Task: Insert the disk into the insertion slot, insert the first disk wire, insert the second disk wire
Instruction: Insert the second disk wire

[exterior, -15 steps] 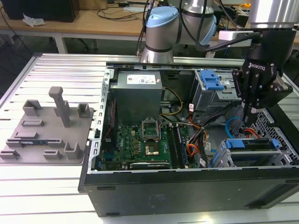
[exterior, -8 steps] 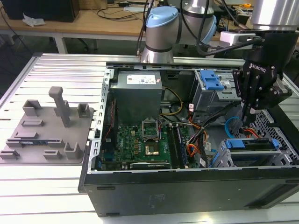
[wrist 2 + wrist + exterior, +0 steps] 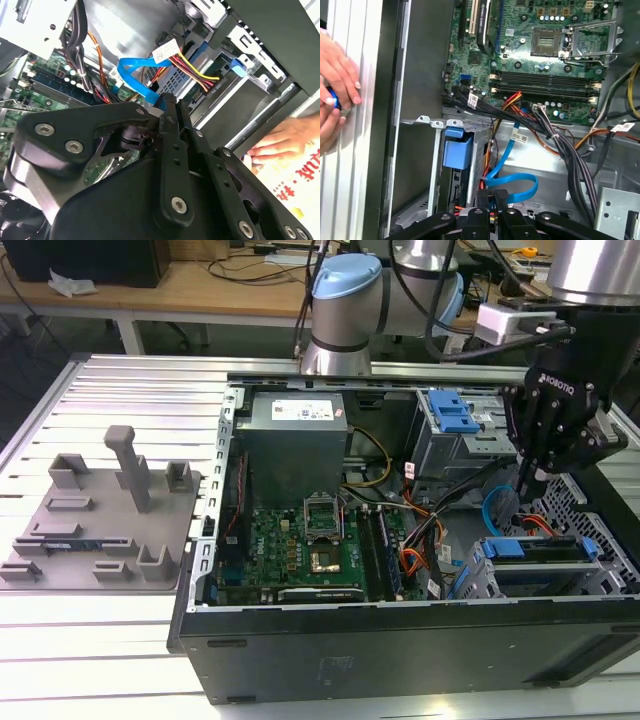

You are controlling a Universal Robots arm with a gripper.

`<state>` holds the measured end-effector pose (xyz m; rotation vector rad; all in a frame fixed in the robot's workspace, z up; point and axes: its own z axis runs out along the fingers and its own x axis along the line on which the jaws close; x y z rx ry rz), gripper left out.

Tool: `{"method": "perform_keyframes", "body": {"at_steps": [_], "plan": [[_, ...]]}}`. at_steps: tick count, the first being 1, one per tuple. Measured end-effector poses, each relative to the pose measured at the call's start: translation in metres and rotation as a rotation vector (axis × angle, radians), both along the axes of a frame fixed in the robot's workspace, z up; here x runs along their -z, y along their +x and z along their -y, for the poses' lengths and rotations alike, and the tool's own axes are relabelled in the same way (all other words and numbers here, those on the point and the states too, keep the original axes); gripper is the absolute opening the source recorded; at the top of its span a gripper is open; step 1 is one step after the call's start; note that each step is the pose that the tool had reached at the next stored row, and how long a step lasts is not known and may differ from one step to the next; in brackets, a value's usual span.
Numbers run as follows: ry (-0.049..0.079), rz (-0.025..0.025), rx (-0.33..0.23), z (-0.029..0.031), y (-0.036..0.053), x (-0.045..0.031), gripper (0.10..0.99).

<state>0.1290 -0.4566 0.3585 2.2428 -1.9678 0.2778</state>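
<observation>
Nearest us, the gripper (image 3: pixel 171 107) hangs inside the open computer case (image 3: pixel 400 640), fingers pinched together, most likely gripping something thin. Just beyond loops the second disk wire (image 3: pixel 512 182). Beside it, the disk (image 3: pixel 545 550) lies seated flat in the insertion slot (image 3: pixel 480 580).

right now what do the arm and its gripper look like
The arm has silver tube segments with light blue joint caps, and black cables run along it. The gripper is matte black with white lettering; its linkage plates carry silver screw heads.

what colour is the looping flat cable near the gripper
Light blue; the looping cable shows best in the first wrist view.
</observation>
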Motion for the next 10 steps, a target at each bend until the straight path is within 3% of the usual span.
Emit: {"method": "perform_keyframes", "body": {"at_steps": [1, 3, 5, 10], "plan": [[0.01, 0.0, 0.0, 0.003, 0.0, 0.0, 0.161], [0.018, 0.0, 0.001, 0.0074, 0.0, 0.0, 0.161], [0.027, 0.0, 0.002, 0.0156, 0.0, 0.0, 0.161], [0.03, 0.0002, 0.012, 0.0262, 0.0, 0.0005, 0.161]]}}
